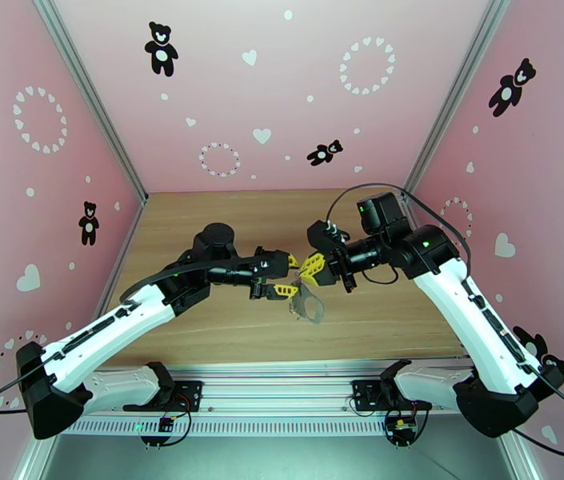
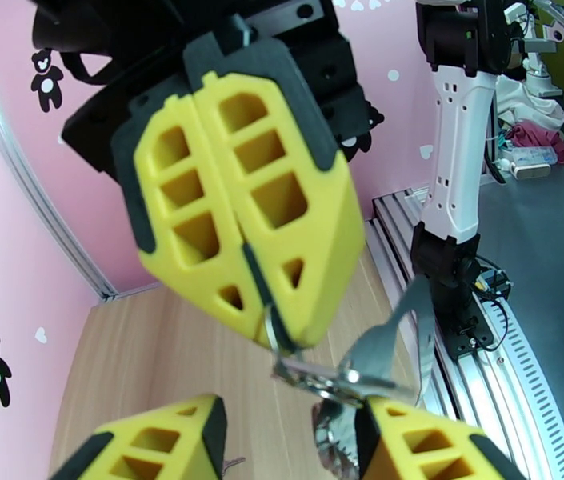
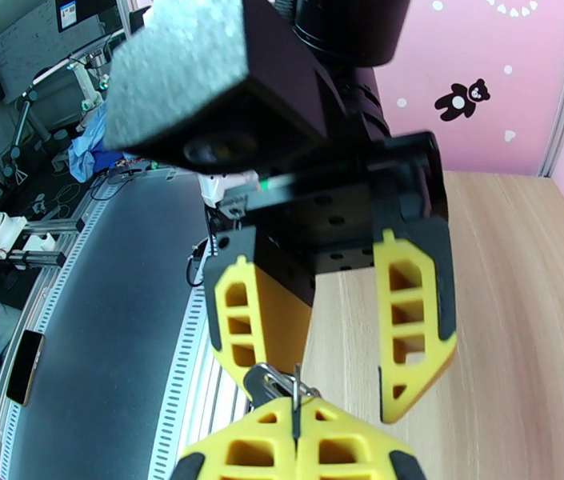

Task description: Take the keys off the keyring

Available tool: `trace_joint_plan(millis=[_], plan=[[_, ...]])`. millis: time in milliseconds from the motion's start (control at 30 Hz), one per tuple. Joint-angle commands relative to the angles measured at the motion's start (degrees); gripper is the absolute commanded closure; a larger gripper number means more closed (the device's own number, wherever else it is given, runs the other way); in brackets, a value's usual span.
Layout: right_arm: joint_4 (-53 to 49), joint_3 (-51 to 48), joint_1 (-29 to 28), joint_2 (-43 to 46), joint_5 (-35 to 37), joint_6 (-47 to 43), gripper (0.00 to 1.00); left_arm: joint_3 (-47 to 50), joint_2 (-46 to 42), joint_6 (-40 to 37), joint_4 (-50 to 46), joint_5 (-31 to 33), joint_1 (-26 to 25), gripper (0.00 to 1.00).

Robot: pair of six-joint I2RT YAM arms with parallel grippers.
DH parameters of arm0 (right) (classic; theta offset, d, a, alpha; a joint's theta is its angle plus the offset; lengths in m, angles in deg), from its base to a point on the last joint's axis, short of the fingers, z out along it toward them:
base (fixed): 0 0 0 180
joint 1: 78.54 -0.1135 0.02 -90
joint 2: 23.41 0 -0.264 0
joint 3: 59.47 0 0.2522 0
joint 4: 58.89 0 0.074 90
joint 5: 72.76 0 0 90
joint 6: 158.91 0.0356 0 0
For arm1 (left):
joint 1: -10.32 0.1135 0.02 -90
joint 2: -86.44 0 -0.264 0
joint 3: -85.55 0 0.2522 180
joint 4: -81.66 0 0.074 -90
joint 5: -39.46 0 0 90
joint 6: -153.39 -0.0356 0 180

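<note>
One keyring (image 2: 322, 382), right gripper (image 2: 270, 326) pinching (left gripper (image 3: 326, 394) half-open).

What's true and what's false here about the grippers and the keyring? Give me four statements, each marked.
1. The right gripper is shut on the keyring. True.
2. The keyring lies flat on the table. False: it hangs above the wood from the right gripper.
3. The left gripper has its jaws apart. True.
4. The two grippers sit at opposite table edges. False: they meet tip to tip over the middle.
</note>
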Motion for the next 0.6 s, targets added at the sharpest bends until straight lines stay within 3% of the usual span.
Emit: trace_joint_plan(millis=[0, 233, 433, 567], plan=[[-0.84, 1.72, -0.07, -0.36, -1.97, -0.31, 1.00, -1.52, 0.07, -0.55, 0.99, -1.86, -0.54, 0.58], [-0.58, 1.27, -0.06, -0.01, -2.07, -0.32, 1.00, 2.34, -0.42, 3.93, 9.35, -2.90, -0.54, 0.56], [-0.32, 0.82, 0.03, 0.52, -1.70, -0.14, 1.00, 3.00, -0.82, 4.31, 9.07, -2.12, -0.54, 0.66], [0.20, 0.76, 0.01, 1.02, -1.88, 0.43, 1.00, 3.32, -0.81, 3.84, 8.05, -2.06, -0.47, 0.62]])
